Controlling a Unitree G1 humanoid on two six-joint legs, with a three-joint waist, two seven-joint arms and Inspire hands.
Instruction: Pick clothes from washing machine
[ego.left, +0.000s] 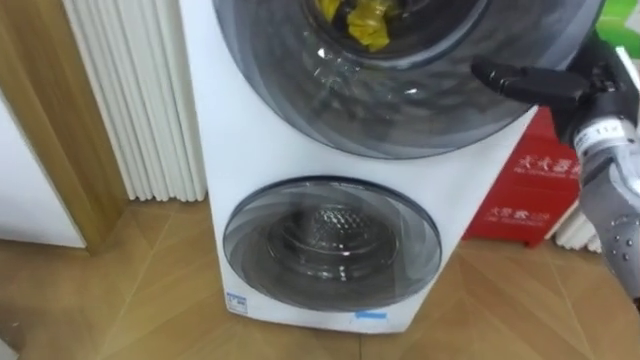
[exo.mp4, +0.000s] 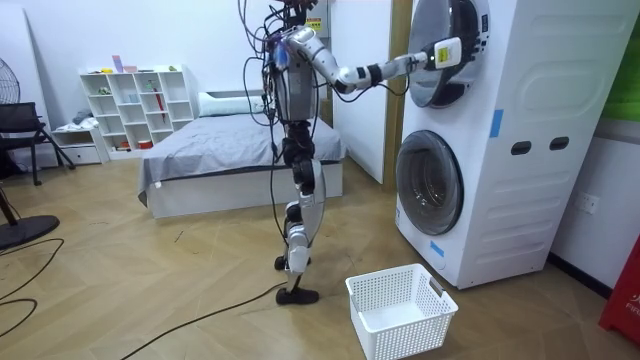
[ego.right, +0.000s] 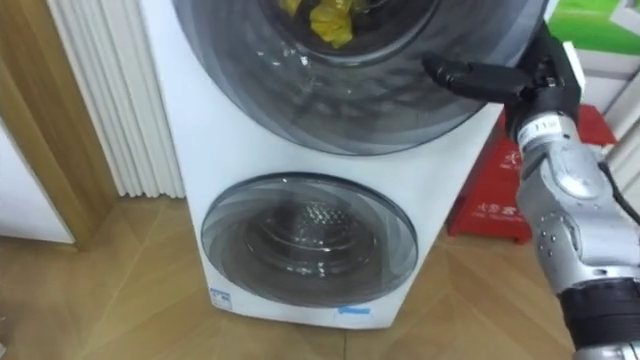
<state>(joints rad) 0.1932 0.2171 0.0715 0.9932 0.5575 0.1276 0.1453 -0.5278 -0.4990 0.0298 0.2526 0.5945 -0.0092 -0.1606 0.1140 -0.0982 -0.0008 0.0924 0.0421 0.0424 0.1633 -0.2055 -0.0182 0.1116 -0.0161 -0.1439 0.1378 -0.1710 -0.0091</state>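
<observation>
A white stacked washing machine (ego.left: 470, 200) stands right in front of me. Behind the upper round glass door (ego.left: 400, 90) lies a yellow cloth (ego.left: 365, 20) in the drum. My right hand (ego.left: 535, 82) reaches in from the right, its dark fingers straight and pointing left, resting against the right rim of that upper door and holding nothing. The right eye view shows the same hand (ego.right: 490, 78) and cloth (ego.right: 330, 18). In the room view I stand upright, my arm stretched out to the upper door (exo.mp4: 438, 55). The lower door (ego.left: 332, 243) is shut, with a bare metal drum behind it.
A white laundry basket (exo.mp4: 400, 310) sits on the wooden floor in front of the machine, beside my feet. Red boxes (ego.left: 535, 185) stand to the machine's right. White vertical slats (ego.left: 140, 100) and a wooden frame (ego.left: 60, 130) are on its left. A bed (exo.mp4: 230, 150) lies behind me.
</observation>
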